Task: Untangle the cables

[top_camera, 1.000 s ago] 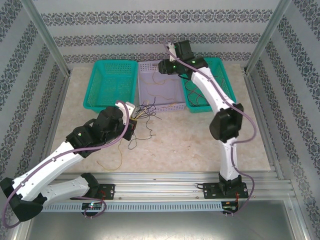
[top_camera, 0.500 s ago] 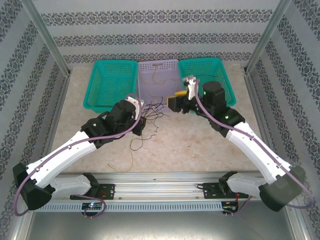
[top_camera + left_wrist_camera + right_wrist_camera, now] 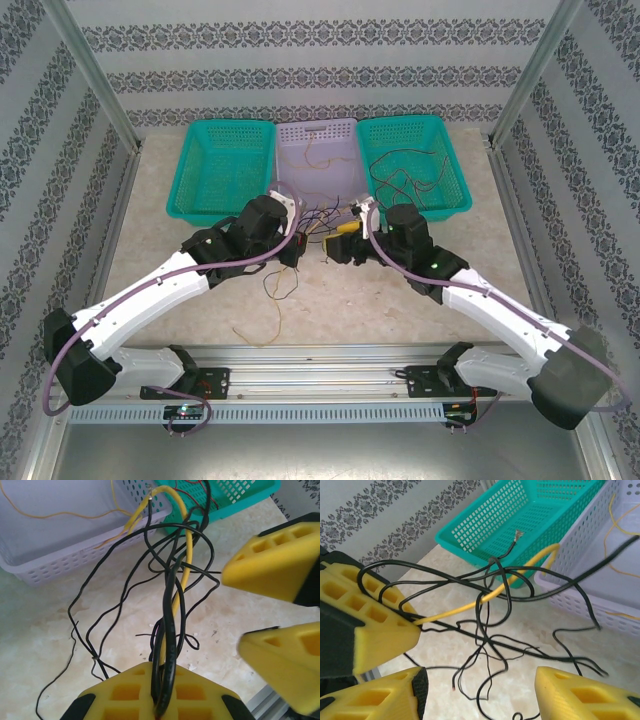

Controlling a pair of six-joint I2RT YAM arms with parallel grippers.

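Inward and raised — left end effector (image 3: 162,692) tight on the cables (image 3: 172,605), right end effector (image 3: 477,692) spread.

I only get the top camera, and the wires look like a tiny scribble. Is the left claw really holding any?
Observer: Yes. In the left wrist view the left gripper is shut on a twist of black cables, with a yellow cable among them.
Kid: Is the other claw grabbing too?
Observer: No. In the right wrist view the right gripper is open, and some black cables hang loose in its gap, unclamped.
Kid: Where does the yellow one go?
Observer: It climbs out of the grip and arches over near the corner of the lilac basket.
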